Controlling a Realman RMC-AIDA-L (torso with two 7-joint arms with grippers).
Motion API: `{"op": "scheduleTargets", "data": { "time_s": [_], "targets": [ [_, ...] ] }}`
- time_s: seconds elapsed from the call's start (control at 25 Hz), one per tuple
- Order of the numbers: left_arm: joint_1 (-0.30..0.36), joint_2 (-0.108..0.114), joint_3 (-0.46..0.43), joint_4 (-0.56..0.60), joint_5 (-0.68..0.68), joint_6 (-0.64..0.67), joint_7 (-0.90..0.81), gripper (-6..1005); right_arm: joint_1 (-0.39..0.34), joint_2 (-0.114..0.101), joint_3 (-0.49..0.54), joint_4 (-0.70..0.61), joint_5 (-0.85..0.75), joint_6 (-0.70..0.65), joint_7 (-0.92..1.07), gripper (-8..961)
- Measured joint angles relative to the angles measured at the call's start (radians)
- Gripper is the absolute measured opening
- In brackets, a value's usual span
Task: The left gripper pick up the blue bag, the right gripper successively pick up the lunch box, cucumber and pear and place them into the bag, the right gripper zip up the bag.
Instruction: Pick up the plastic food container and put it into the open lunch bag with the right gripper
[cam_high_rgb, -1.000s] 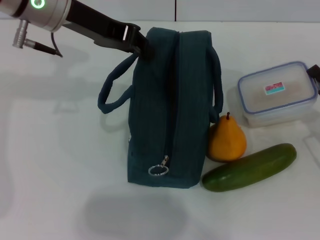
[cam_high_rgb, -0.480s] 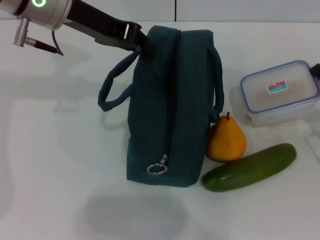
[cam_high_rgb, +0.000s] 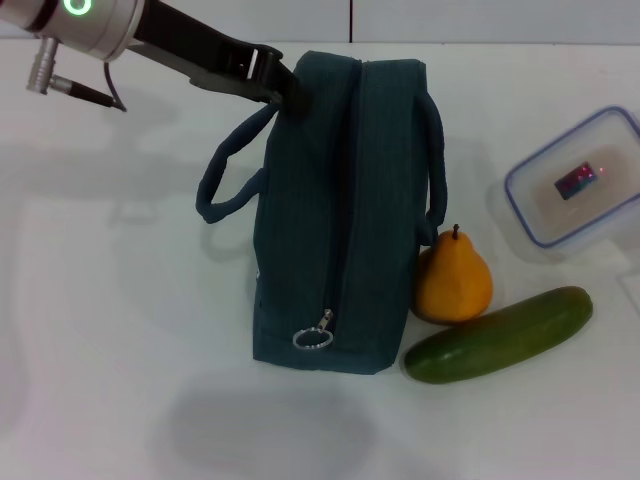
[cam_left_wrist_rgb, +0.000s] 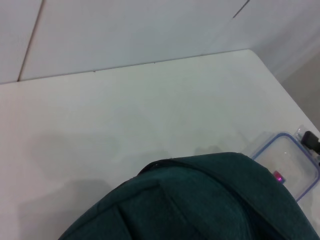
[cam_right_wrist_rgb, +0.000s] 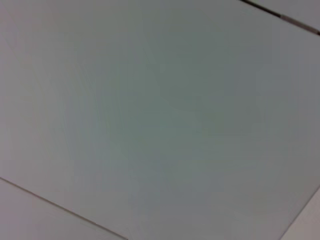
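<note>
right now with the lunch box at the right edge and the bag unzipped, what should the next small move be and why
Probably bring the lunch box to the bag first. The blue bag has its ring pull at the near end, apparently open, so the lunch box, tilted by the table's right edge, has a way in. The left tool is at the bag's far top corner.
</note>
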Motion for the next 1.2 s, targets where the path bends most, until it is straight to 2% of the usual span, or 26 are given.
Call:
{"op": "scheduleTargets", "data": {
  "time_s": [0.36, 0.56, 1.2],
  "targets": [
    [-0.002, 0.000, -0.001, -0.002, 0.000, 0.000, 0.001, 71, -0.005, 0.004, -0.011, 0.001, -0.005, 0.026, -0.003, 173],
    [-0.003, -0.001, 0.001, -0.003, 0.000, 0.000, 0.001, 71, -0.005, 0.006, -0.045, 0.003, -0.008, 0.049, -0.003, 107],
    [0.006, -0.008, 0.001, -0.003, 0.000, 0.003, 0.002, 71, -0.024, 0.008, -0.034, 0.023, 0.005, 0.054, -0.016, 88]
  ]
}}
